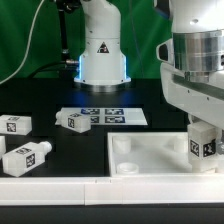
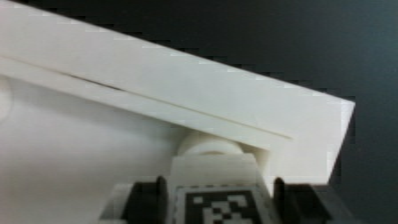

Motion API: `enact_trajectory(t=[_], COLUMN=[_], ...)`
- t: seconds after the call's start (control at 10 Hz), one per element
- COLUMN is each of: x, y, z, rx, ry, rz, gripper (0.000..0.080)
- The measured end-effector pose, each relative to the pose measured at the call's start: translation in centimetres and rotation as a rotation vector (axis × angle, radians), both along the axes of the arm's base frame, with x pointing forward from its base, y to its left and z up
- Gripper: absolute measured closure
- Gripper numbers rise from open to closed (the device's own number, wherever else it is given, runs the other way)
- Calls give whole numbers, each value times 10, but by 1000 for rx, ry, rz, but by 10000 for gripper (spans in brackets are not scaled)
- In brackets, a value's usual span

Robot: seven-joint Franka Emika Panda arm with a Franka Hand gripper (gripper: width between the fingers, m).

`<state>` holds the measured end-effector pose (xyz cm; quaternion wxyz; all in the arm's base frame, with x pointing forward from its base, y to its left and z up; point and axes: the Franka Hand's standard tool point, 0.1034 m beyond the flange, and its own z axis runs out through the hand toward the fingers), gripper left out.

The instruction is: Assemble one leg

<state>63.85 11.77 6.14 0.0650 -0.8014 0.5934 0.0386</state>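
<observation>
Three loose legs lie on the dark table [image 1: 70,150] toward the exterior view's left. One block [image 1: 14,123] sits at the far left edge, a second [image 1: 27,157] lies nearer the camera just below it, and a third [image 1: 75,121] rests a little further right, just beside the marker board [image 1: 104,117]. All three lie on their sides and apart from one another, tags showing on their faces.

Right of the middle, in the near part of the scene, lies the large white tray [image 1: 150,158], with a round socket [image 1: 123,146] visible at its far left corner.

At the exterior view's right, the arm reaches down over the tray's near right corner. Its end effector [image 1: 203,133] is closed on a fourth leg [image 1: 204,145], held upright with a tag facing the camera. The wrist view shows that leg [image 2: 221,200] clamped between the two dark fingers [image 2: 153,198], its round peg [image 2: 219,150] pointing at the tray [image 2: 107,120] beside a corner. Whether the peg touches the tray or is seated in a socket cannot be told.
</observation>
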Motion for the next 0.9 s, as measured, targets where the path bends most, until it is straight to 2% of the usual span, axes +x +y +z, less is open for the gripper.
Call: enact_trajectory(t=[0.1,0.2,0.3,0.4,0.5,0.8,0.9], x=[-1,-3,-4,-5,-6,-6,-5], y=[0,1,5,8,7,5,2], z=[0,3,8,12,13,12,11], rx=[-14,-33,-32,-30,-30,-31,-44], ry=[-10,-31,-54,-69,-82,-104,-121], rz=[113,353,555,701,792,954,1123], gripper=[518,444,444,261,173,157,151])
